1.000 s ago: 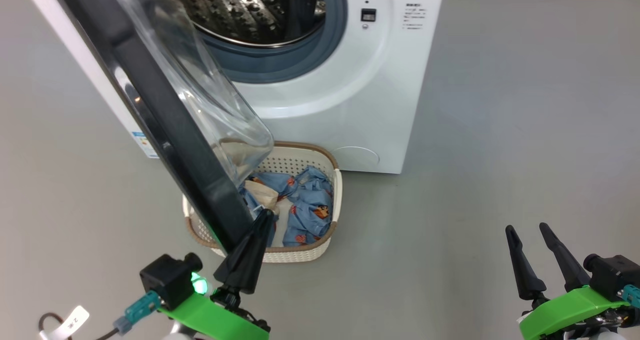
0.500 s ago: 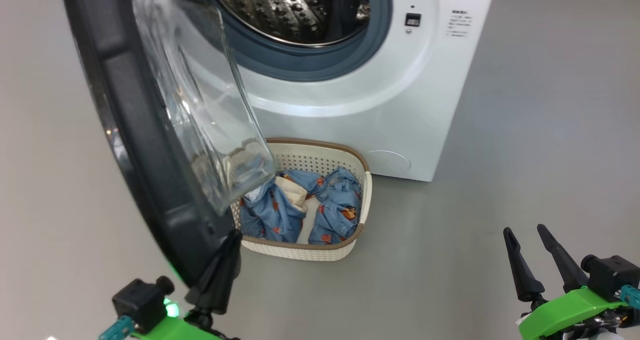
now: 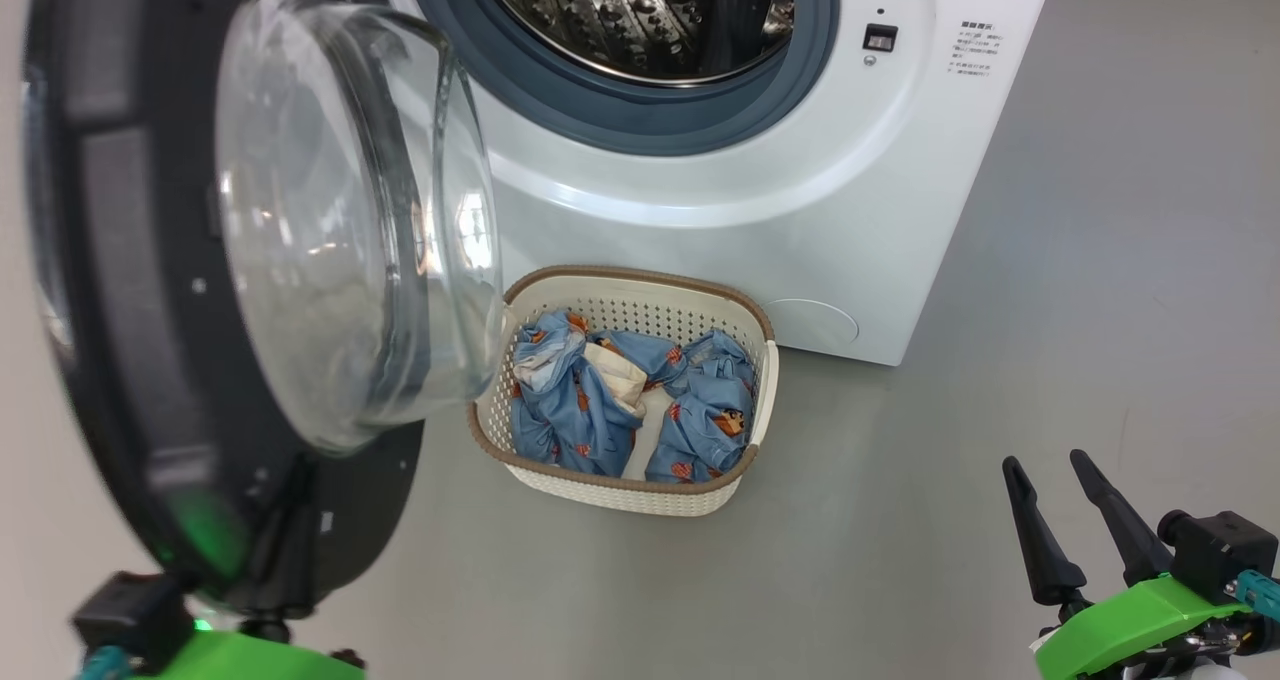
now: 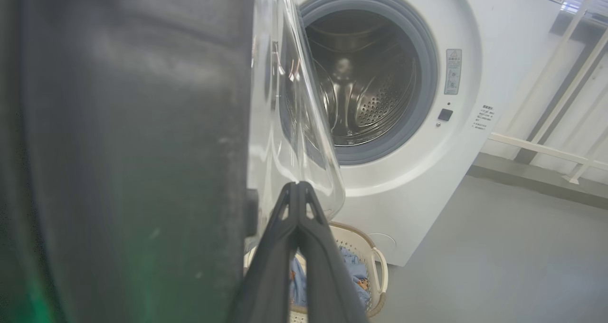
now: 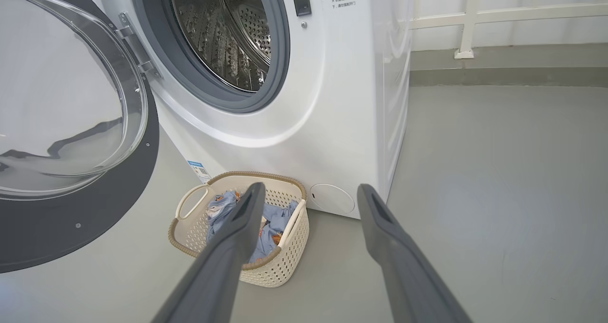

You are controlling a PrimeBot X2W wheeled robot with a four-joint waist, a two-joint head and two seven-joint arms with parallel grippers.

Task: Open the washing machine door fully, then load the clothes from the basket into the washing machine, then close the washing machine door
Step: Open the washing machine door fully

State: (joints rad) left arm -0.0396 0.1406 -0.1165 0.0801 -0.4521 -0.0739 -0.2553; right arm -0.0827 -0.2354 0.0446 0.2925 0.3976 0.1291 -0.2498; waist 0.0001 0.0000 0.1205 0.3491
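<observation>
So the bit that matters for the next move: the basket (image 3: 640,495) sits on the floor (image 3: 900,560) just in front of the washing machine (image 3: 700,240), below the open drum (image 3: 650,20). It lies up and to the left of the right claw (image 3: 1044,458), with bare floor between them. That claw's 2 fingers are spread wide and hold nothing.

The left claw (image 4: 297,187) is pinched shut and empty, its tip tucked in by the lower rim of the door (image 3: 110,310), next to the glass bulge. Can't tell if it's touching. The door is swung far out to the left, and its glass hangs across the basket's left end in the head view.

My guess is the right arm has the cleaner line to the clothes (image 3: 570,420) heaped inside. The basket's long side runs along the machine's front, with 1 handle on the right claw's side.
</observation>
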